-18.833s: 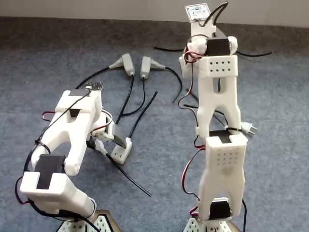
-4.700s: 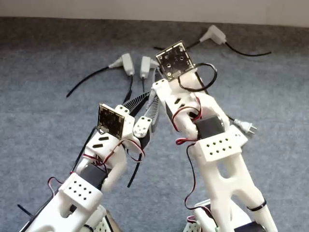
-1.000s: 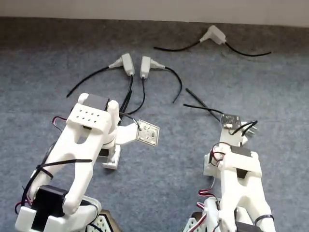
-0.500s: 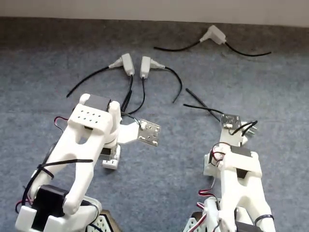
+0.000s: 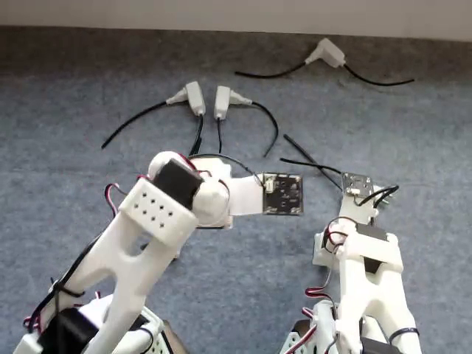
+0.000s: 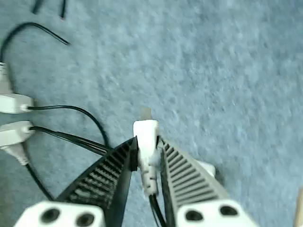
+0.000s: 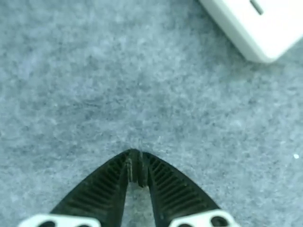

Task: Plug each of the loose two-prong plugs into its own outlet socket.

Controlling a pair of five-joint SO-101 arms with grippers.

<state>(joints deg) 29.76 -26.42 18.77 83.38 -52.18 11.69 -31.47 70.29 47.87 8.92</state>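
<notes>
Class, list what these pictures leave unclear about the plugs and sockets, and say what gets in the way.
High view: the left arm's own wrist covers whatever it carries.
Left wrist view: the plug in the left gripper is blurred; prong count unclear.
Right wrist view: the white block is cut by the edge; socket or not, unclear.

- Losing most of the white block (image 7: 251, 23) past the right wrist view's edge.
- Clipping white connector (image 6: 12, 101) and second white connector (image 6: 12, 135) at the left wrist view's edge.
- Blurring at the plug (image 6: 145, 132) tip, prongs impossible to count.
</notes>
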